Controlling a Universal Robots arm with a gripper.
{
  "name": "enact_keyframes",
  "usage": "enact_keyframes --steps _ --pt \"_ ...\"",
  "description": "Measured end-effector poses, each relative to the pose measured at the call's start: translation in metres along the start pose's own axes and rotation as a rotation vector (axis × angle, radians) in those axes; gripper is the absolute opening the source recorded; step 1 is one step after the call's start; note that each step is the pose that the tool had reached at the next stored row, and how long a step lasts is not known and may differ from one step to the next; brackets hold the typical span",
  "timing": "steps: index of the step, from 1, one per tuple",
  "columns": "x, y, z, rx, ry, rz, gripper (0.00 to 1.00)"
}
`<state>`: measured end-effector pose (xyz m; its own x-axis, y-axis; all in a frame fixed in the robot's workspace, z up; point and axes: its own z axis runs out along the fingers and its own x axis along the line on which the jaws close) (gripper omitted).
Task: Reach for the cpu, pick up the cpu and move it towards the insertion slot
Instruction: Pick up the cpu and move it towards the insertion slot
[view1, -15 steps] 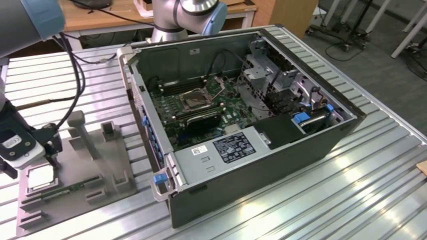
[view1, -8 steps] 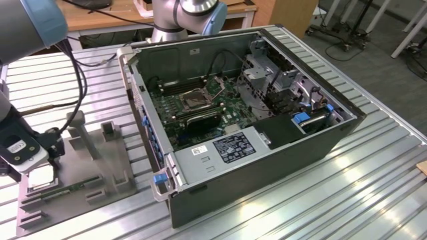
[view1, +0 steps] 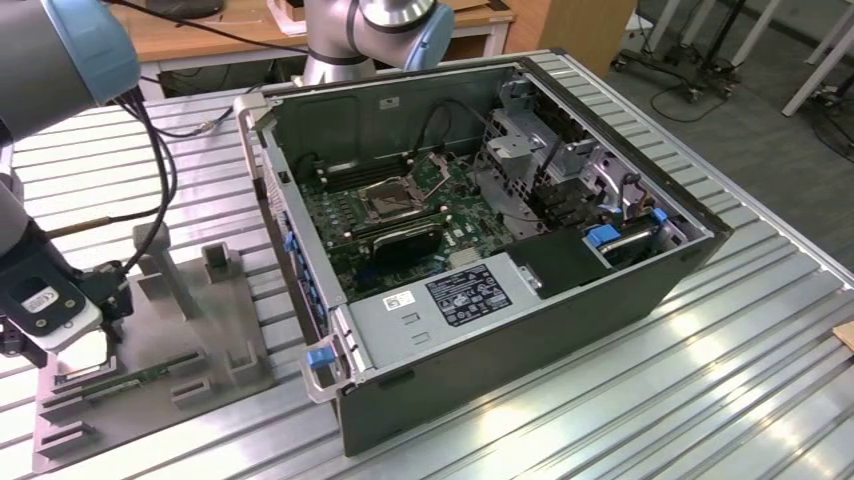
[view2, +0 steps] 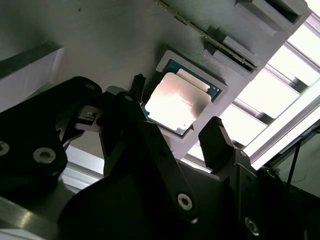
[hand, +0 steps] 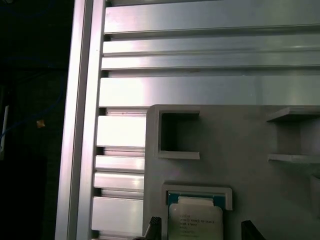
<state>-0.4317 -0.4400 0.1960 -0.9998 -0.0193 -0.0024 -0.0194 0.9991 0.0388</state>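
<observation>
The cpu (view2: 175, 102) is seen in both wrist views, lying flat in a square recess of the grey holder (view2: 100, 40), silvery top up and thin darker rim showing. The tool (view2: 176, 101) is held over it with jaws apart. In the second wrist view one dark finger (view2: 216, 135) is seen on each side of the chip. Contact with the chip cannot be told. In the first wrist view the two fingertips are seen flanking the cpu at the frame edge, with another recess of the holder and the slatted metal counter (hand: 200, 50) beyond.

In the exterior view the arm (view1: 54, 60) is bent down over the holder at the exterior view's lower left, where a green memory stick (view1: 134, 378) lies in the holder. The open computer case (view1: 561, 300) is placed at the centre of that frame. The insertion slot (view1: 394, 200) is seen on the board inside it, well apart from the holder.
</observation>
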Motion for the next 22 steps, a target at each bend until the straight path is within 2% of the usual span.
enact_keyframes --steps 22 --pt "0.0005 -0.0002 0.0055 -0.0002 -0.0003 0.0 0.71"
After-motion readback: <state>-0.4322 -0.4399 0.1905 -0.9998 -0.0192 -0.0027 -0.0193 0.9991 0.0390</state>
